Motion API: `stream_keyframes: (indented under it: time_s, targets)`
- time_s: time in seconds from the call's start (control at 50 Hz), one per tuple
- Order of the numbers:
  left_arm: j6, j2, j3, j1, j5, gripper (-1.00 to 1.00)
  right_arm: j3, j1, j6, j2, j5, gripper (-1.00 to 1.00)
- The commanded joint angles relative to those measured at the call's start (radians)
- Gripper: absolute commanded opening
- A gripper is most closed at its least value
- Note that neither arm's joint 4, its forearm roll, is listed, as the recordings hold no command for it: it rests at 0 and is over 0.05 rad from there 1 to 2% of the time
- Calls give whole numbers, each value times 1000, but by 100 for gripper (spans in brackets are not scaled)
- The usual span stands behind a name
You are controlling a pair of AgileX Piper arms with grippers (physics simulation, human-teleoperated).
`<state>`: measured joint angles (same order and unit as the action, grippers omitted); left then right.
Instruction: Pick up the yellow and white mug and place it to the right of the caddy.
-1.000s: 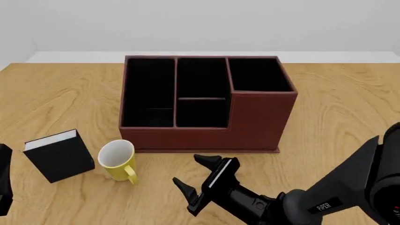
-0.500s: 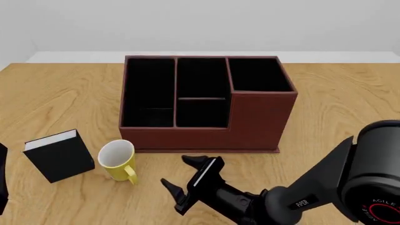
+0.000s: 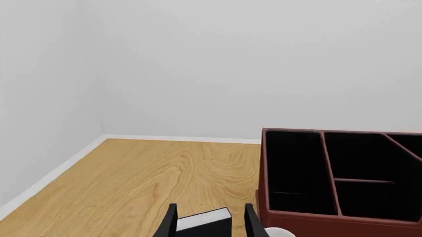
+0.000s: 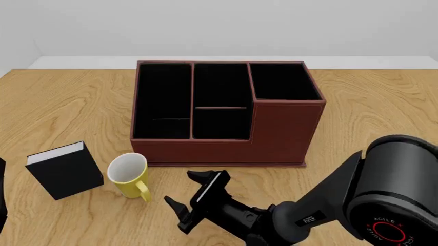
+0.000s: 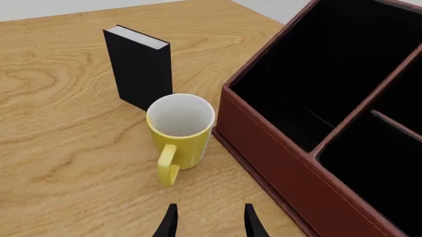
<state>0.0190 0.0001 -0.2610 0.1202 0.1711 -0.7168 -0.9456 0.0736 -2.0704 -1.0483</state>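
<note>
The yellow and white mug [image 4: 130, 175] stands upright on the table in front of the caddy's left front corner, its handle toward the camera. In the right wrist view the mug [image 5: 181, 129] lies just beyond my right gripper [image 5: 209, 222], handle facing the fingers. My right gripper [image 4: 183, 190] is open and empty, low over the table a little to the right of the mug. The reddish-brown caddy [image 4: 226, 115] fills the table's middle. My left gripper [image 3: 209, 223] is open and empty, pointing toward the book; only a dark sliver of that arm [image 4: 2, 197] shows in the front view.
A small black book [image 4: 65, 169] with white pages stands left of the mug, also visible as the book [image 5: 140, 66] behind the mug. Bare wooden table [image 4: 370, 123] lies to the right of the caddy. The right arm's large body [image 4: 383, 200] fills the lower right.
My right gripper has slid left along the table's front, closing the distance to the mug. The mug, the book and the caddy have stayed put.
</note>
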Motion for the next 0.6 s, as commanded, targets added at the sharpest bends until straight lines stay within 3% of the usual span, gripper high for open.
stream_keyframes:
  time_s: [0.02,0.6]
  targets:
    - [-5,0,-4,5,2,100,-58,-19,3,-40,30,100]
    - [-20,0,-11,5,10,100,-155,-52,6,-73,103,100]
